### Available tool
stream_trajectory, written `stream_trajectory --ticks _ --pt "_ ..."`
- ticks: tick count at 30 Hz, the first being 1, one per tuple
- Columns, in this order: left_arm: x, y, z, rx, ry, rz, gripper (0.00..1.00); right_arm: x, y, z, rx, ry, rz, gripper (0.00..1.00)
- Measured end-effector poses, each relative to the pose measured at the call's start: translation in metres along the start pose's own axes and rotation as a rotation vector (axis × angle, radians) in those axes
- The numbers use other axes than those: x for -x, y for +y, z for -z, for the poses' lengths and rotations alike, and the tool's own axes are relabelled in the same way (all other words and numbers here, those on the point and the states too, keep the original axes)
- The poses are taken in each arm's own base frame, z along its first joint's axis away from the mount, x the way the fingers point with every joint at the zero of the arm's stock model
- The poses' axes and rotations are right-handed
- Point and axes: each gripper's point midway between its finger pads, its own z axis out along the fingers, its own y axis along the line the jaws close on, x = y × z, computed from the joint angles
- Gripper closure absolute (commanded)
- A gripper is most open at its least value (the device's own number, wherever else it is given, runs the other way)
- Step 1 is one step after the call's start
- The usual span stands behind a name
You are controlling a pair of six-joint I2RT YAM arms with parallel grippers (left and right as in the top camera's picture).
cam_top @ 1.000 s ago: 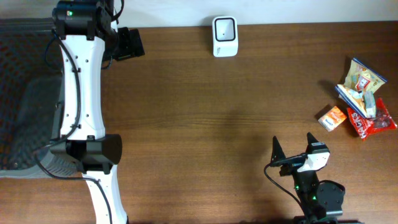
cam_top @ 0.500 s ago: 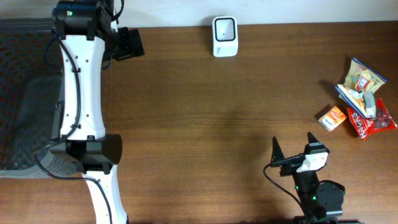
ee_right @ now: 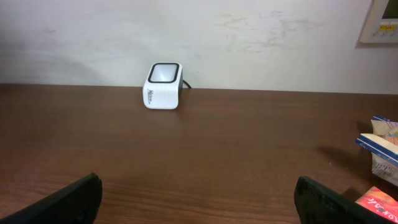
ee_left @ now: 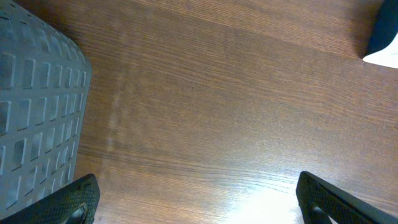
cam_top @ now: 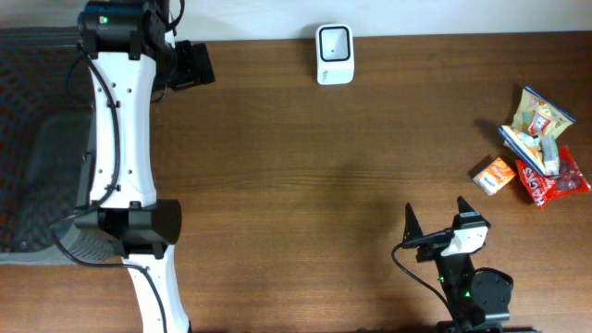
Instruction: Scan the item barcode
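- The left gripper [ee_left: 199, 202] is released, over the bare bench [cam_top: 324, 185] beside a grey basket [ee_left: 34, 93].
- The right gripper [ee_right: 199, 199] is released too and faces the white scanner [ee_right: 163, 85].
- The snack packets [cam_top: 544, 139] and a small orange box [cam_top: 494, 175] lie at the right bench edge, ungrasped.

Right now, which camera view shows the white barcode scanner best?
The right wrist view: the scanner stands whole, seen from the side, its window visible. The overhead view shows it only from above. The left wrist view shows just a white and dark corner at the edge, perhaps the scanner.
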Motion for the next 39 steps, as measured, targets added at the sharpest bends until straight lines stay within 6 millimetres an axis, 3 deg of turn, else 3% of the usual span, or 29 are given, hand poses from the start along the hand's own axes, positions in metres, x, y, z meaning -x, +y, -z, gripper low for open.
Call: stream_trajectory --ticks 6,10,12,14,19,25,27,30,35,39 --pt "-0.002 -0.001 0.0 0.001 0.006 -0.005 0.01 0.0 0.0 0.0 0.0 0.0 0.0 0.02" --pt "-0.002 -0.02 0.003 -0.022 -0.033 -0.109 0.01 0.0 0.0 0.0 0.0 0.0 0.0 0.02" --pt "-0.007 -0.04 0.026 -0.072 -0.152 -0.235 0.01 0.0 0.0 0.0 0.0 0.0 0.0 0.02" --pt "-0.016 -0.046 0.044 -0.101 -0.244 -0.3 0.01 0.0 0.0 0.0 0.0 -0.001 0.001 0.02" --pt "-0.083 -0.024 0.07 -0.138 -0.43 -0.409 0.01 0.0 -0.001 0.0 -0.004 -0.002 0.0 0.02" --pt "-0.18 0.024 0.096 -0.175 -0.684 -0.429 0.01 0.001 -0.001 0.0 -0.005 -0.003 0.001 0.02" --pt "-0.205 0.037 0.102 -0.184 -0.763 -0.424 0.01 0.001 -0.001 0.0 -0.005 -0.003 0.001 0.02" --pt "-0.221 0.045 0.091 -0.18 -0.803 -0.415 0.01 0.0 -0.001 0.0 -0.005 -0.002 0.001 0.02" --pt "-0.219 0.053 0.056 -0.187 -0.942 -0.361 0.01 0.0 -0.001 0.0 -0.005 -0.002 0.001 0.02" --pt "-0.216 0.05 0.043 -0.216 -1.035 -0.357 0.01 0.0 -0.001 0.0 -0.005 -0.002 0.0 0.02"
